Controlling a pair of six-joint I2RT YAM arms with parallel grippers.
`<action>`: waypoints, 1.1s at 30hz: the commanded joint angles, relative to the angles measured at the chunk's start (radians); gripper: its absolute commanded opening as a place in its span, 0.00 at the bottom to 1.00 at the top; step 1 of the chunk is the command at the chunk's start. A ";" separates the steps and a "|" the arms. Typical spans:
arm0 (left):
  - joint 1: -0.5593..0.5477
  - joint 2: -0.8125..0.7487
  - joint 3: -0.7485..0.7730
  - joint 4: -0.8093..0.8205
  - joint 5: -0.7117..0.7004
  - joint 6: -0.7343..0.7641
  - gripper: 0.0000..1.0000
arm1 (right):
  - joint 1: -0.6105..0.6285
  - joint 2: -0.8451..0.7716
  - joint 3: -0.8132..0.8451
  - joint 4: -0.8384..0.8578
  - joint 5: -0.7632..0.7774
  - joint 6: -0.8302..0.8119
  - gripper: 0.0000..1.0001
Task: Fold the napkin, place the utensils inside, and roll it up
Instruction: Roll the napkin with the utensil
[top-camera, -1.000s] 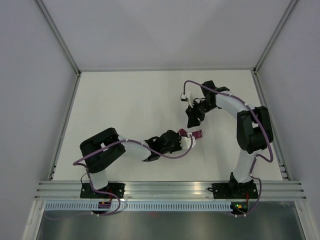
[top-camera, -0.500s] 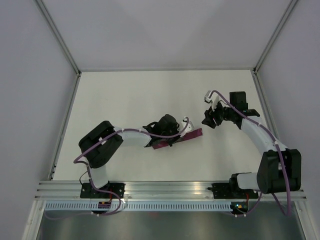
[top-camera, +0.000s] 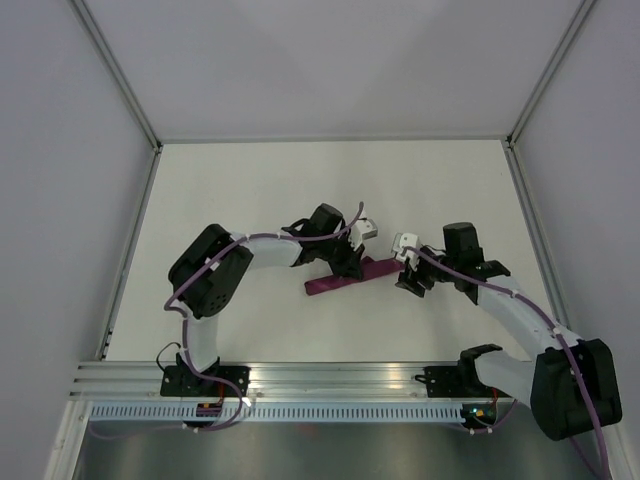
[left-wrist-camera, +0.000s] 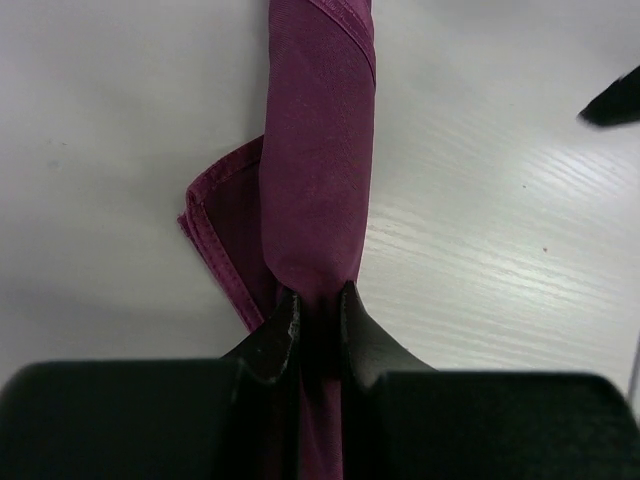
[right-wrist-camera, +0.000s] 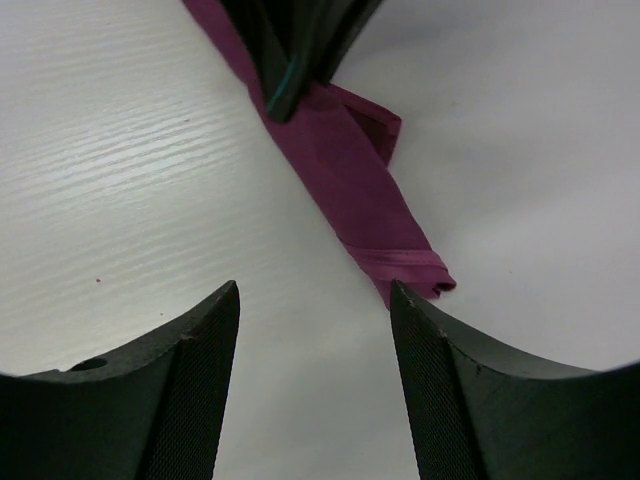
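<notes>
The plum-purple napkin (top-camera: 335, 282) lies on the white table as a tight, narrow roll, with one loose corner flap (left-wrist-camera: 222, 235) sticking out at its side. My left gripper (top-camera: 350, 265) is shut on the roll partway along it; in the left wrist view both fingertips (left-wrist-camera: 288, 305) pinch the cloth (left-wrist-camera: 320, 150). My right gripper (top-camera: 405, 277) is open just off the roll's right end. In the right wrist view that wrapped end (right-wrist-camera: 400, 262) sits beside the right finger's tip, and nothing is between the jaws (right-wrist-camera: 313, 290). The utensils are hidden.
The left gripper's dark fingers (right-wrist-camera: 290, 50) show at the top of the right wrist view. Grey walls close in the table at the back and on both sides. An aluminium rail (top-camera: 340, 380) with the arm bases runs along the near edge.
The left arm has kept the rolled napkin about where it was, its gripper turning. The right arm moved a short way toward the near edge, by the roll's right end, and its jaws opened wider.
</notes>
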 joint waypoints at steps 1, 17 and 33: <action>0.023 0.078 0.014 -0.196 0.162 -0.063 0.02 | 0.117 -0.046 -0.084 0.189 0.098 -0.041 0.67; 0.060 0.253 0.178 -0.445 0.336 -0.039 0.02 | 0.383 0.040 -0.112 0.258 0.303 -0.078 0.68; 0.082 0.302 0.224 -0.497 0.407 -0.043 0.05 | 0.495 0.204 -0.089 0.281 0.395 -0.076 0.58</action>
